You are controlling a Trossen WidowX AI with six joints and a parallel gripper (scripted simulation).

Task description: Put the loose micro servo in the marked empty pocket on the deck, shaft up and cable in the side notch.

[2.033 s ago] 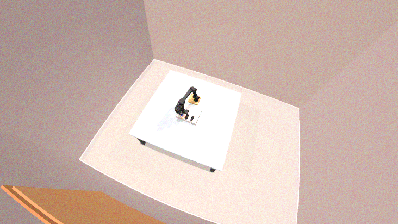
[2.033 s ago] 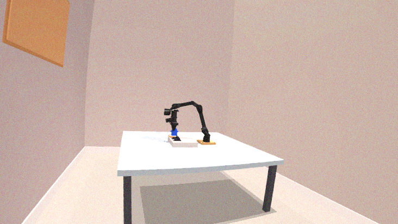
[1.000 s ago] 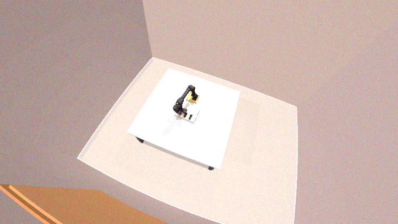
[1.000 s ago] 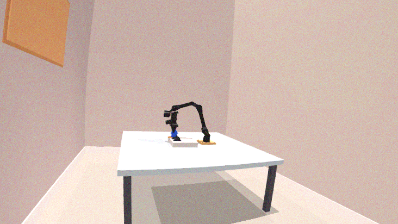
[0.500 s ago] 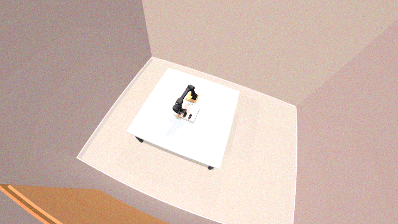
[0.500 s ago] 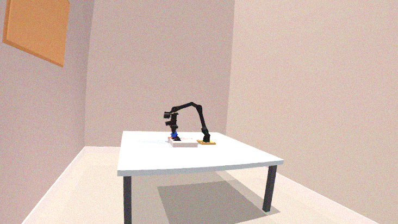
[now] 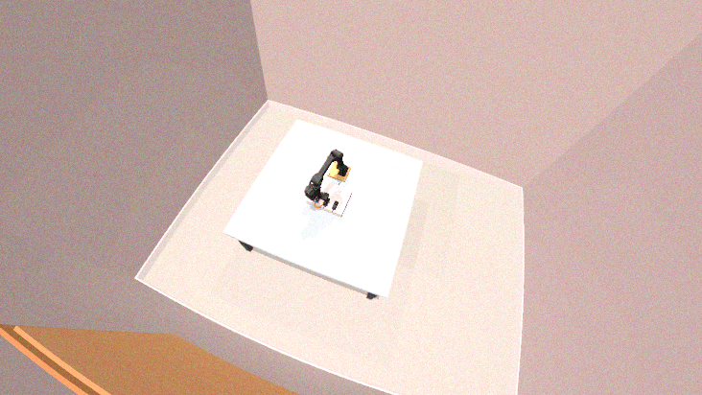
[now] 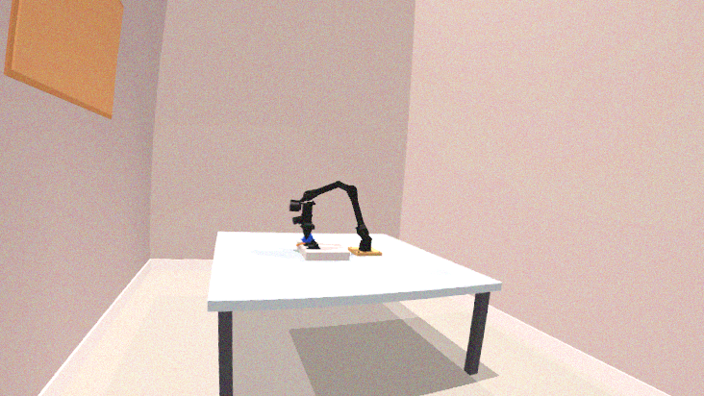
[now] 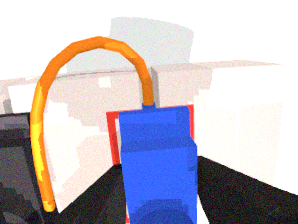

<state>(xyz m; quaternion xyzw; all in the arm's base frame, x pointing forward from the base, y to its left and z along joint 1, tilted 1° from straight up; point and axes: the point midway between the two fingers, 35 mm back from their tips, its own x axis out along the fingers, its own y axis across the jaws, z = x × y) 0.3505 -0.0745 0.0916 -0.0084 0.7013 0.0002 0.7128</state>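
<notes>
The blue micro servo (image 8: 307, 238) (image 9: 157, 132) is held upright between the black fingers of my gripper (image 9: 159, 172), which is shut on it. The servo is over the red-outlined pocket (image 9: 113, 142) on the pale deck (image 8: 327, 255) (image 9: 82, 125) and covers most of the outline, with red showing at its left and upper right. Its underside, its ears and the pocket floor are hidden, so its seating cannot be told. The orange cable (image 9: 100, 43) (image 7: 317, 205) leaves the servo's far end, arches up and curls left over the deck. The notch is only partly visible.
A black servo (image 9: 14, 150) stands left of the pocket in the wrist view, close to the cable's loose end. Another dark part (image 7: 335, 204) shows on the deck in the top view. The arm's orange base plate (image 7: 335, 175) (image 8: 376, 253) is behind the deck on the white table (image 7: 358, 244).
</notes>
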